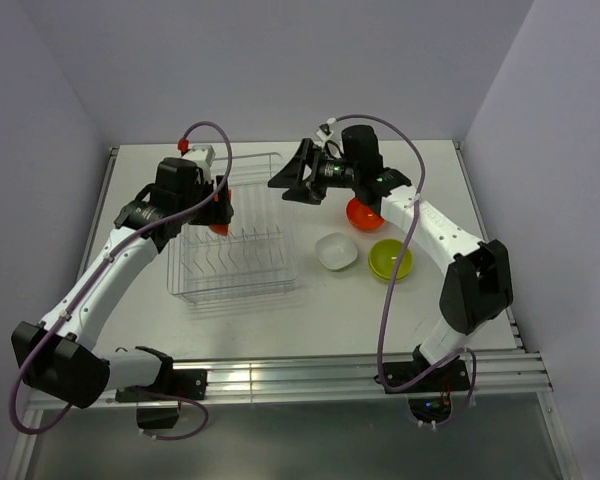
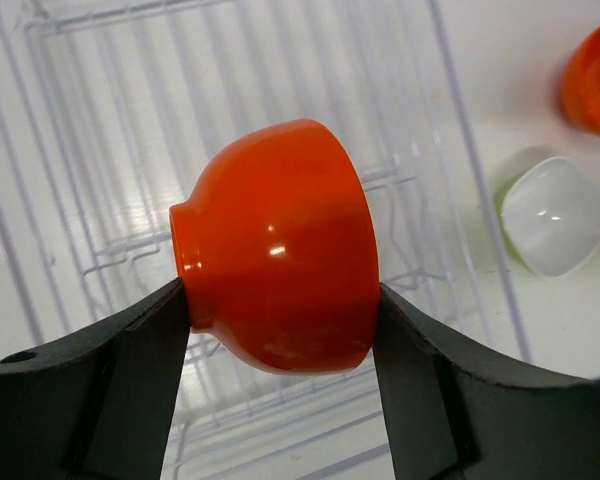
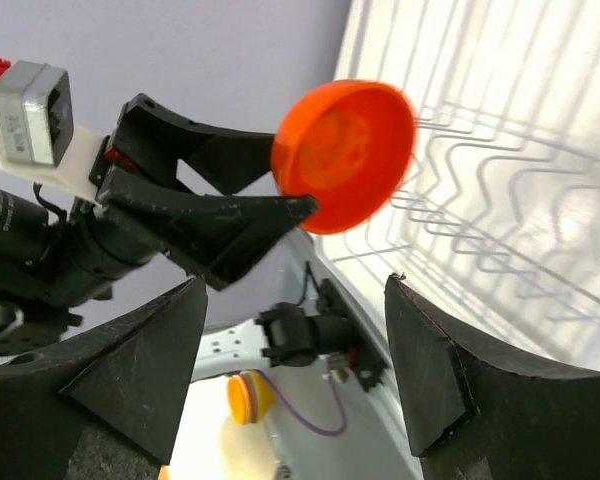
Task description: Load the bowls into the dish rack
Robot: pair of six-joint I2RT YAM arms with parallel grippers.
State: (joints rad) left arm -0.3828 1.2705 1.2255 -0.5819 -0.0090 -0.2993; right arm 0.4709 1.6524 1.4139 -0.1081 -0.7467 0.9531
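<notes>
My left gripper [image 1: 220, 212] is shut on an orange-red bowl [image 1: 219, 228] and holds it tilted on its side above the wire dish rack [image 1: 232, 262]. In the left wrist view the bowl [image 2: 275, 245] is clamped between both fingers, with rack wires [image 2: 110, 150] below it. My right gripper [image 1: 293, 182] is open and empty, hovering just right of the rack. Its wrist view shows the held bowl [image 3: 345, 155] and the rack [image 3: 500, 180]. On the table lie a second orange-red bowl [image 1: 363, 213], partly under the right arm, a white bowl [image 1: 336, 251] and a lime green bowl [image 1: 390, 260].
The rack holds no bowls that I can see. The loose bowls cluster right of the rack, also showing in the left wrist view: white [image 2: 555, 215], orange-red [image 2: 595, 75]. Walls enclose the table at the back and sides. A purple cable loops over each arm.
</notes>
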